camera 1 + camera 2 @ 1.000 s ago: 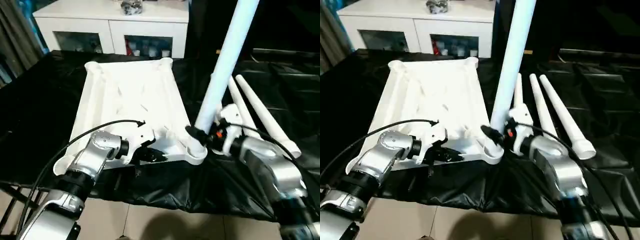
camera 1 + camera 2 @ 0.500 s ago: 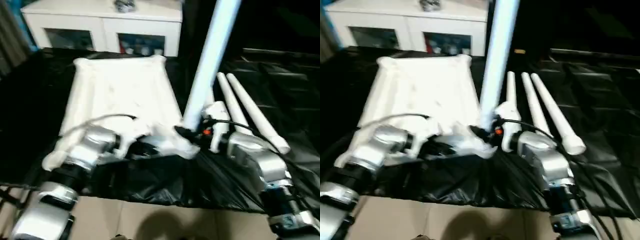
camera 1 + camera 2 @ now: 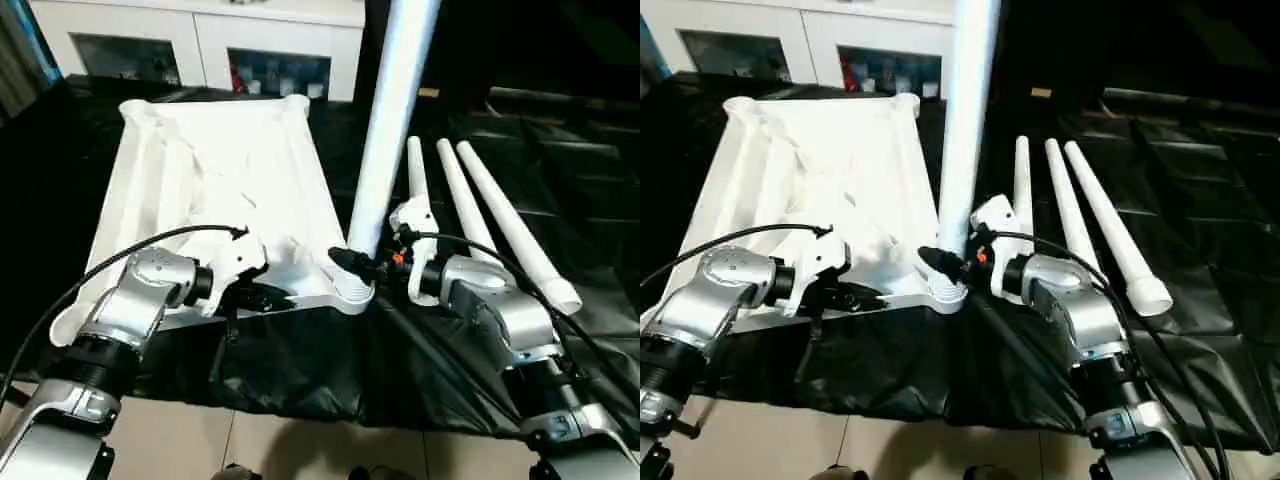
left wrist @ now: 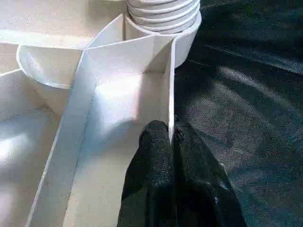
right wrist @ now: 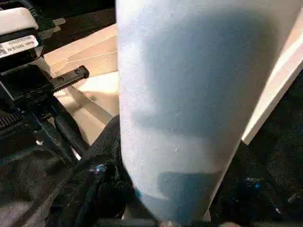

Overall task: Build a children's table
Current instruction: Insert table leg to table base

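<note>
Since a second ago the leg point(image 3: 385, 130) has come more upright in the near corner socket point(image 3: 352, 290) of the top point(image 3: 215, 190) on the worktop point(image 3: 60, 180), right claw point(image 3: 352, 262) clasping it, left claw point(image 4: 171, 142) pinching the rim; next, seemingly, a firm seating push.

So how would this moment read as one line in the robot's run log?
left fingers: shut on tabletop rim | right fingers: gripping upright leg in corner socket | three legs lying on cloth
</note>
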Robot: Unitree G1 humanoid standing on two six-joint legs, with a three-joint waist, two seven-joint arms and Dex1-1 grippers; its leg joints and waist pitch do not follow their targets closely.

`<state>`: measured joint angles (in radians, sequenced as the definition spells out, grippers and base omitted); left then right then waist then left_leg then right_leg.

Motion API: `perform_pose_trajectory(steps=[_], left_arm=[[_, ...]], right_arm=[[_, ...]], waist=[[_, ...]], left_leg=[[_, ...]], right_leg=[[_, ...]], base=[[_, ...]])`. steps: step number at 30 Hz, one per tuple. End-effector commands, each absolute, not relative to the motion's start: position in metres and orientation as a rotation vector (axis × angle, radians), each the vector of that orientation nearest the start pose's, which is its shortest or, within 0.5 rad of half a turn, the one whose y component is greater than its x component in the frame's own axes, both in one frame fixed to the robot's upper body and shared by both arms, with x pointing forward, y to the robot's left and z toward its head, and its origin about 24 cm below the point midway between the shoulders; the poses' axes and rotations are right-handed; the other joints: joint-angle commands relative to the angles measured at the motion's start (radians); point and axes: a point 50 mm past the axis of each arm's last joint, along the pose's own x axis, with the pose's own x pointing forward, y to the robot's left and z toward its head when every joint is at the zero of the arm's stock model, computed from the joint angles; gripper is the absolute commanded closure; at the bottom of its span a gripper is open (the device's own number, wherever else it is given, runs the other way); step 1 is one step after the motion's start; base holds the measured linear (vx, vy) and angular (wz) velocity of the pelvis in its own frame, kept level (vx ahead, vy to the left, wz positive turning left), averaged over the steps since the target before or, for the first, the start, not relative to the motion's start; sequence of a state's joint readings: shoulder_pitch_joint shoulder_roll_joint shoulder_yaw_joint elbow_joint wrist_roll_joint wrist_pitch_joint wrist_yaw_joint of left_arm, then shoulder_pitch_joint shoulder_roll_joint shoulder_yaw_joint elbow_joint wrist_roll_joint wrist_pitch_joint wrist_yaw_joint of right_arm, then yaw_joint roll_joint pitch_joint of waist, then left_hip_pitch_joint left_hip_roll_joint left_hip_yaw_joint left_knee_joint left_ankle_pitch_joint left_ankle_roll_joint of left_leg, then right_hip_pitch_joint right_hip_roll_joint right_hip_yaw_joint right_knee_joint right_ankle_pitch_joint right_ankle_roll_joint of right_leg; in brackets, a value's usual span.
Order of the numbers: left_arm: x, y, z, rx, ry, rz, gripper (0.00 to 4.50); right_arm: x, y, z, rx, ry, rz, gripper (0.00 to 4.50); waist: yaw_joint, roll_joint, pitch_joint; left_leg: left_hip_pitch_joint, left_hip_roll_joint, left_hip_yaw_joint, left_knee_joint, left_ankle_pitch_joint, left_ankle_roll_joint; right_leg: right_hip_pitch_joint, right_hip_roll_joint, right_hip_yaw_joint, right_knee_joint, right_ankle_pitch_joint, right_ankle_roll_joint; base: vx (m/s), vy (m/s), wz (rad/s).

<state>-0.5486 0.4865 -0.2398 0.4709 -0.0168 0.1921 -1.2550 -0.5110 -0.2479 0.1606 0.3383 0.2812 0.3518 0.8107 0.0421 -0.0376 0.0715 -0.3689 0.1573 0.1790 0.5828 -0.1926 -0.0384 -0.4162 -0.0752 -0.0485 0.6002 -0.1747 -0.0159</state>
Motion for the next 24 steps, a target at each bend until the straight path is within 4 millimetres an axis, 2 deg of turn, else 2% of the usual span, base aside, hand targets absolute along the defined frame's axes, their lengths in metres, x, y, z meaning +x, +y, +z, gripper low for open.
perform_pose_trajectory(steps=[1, 3, 6, 13, 18, 24], left_arm=[[0.313, 0.156, 0.074, 0.378, 0.417, -1.315, 4.5], [0.315, 0.154, 0.074, 0.379, 0.414, -1.295, 4.5], [0.315, 0.153, 0.074, 0.37, 0.403, -1.28, 4.5], [0.316, 0.151, 0.072, 0.359, 0.395, -1.242, 4.5], [0.317, 0.145, 0.07, 0.345, 0.387, -1.229, 4.5], [0.32, 0.14, 0.068, 0.35, 0.38, -1.209, 4.5]], right_arm=[[0.312, -0.113, 0.046, 0.014, 0.402, 0.968, 2.61], [0.311, -0.114, 0.043, 0.013, 0.411, 0.975, 2.61], [0.31, -0.115, 0.041, 0.029, 0.41, 0.969, 2.61], [0.307, -0.122, 0.036, 0.167, 0.37, 0.905, 2.62], [0.297, -0.132, 0.024, 0.286, 0.324, 0.839, 2.62], [0.286, -0.139, 0.013, 0.262, 0.289, 0.793, 2.62]], waist=[[0.007, 0.008, -0.05], [0.007, 0.009, -0.046], [0.009, 0.012, -0.049], [0.019, 0.012, -0.056], [0.024, 0.012, -0.063], [0.027, 0.014, -0.058]], left_leg=[[0.01, 0.071, -0.021, -0.076, -0.181, 0.043], [0.014, 0.074, -0.023, -0.081, -0.234, 0.02], [0.016, 0.074, -0.025, -0.082, -0.25, 0.004], [0.016, 0.075, -0.023, -0.08, -0.224, 0.01], [0.014, 0.074, -0.021, -0.077, -0.198, 0.021], [0.016, 0.073, -0.022, -0.08, -0.24, 0.02]], right_leg=[[0.053, -0.081, 0.05, -0.064, -0.162, -0.263], [0.049, -0.081, 0.051, -0.072, -0.25, -0.24], [0.049, -0.081, 0.053, -0.073, -0.268, -0.228], [0.052, -0.083, 0.054, -0.069, -0.21, -0.239], [0.056, -0.083, 0.051, -0.064, -0.164, -0.256], [0.051, -0.083, 0.051, -0.076, -0.251, -0.232]], base=[[0.0, 0.0, 0.0], [0.0, 0.0, 0.0], [0.0, 0.0, 0.0], [0.0, 0.0, 0.0], [0.0, 0.0, 0.0], [0.0, 0.0, 0.0]])
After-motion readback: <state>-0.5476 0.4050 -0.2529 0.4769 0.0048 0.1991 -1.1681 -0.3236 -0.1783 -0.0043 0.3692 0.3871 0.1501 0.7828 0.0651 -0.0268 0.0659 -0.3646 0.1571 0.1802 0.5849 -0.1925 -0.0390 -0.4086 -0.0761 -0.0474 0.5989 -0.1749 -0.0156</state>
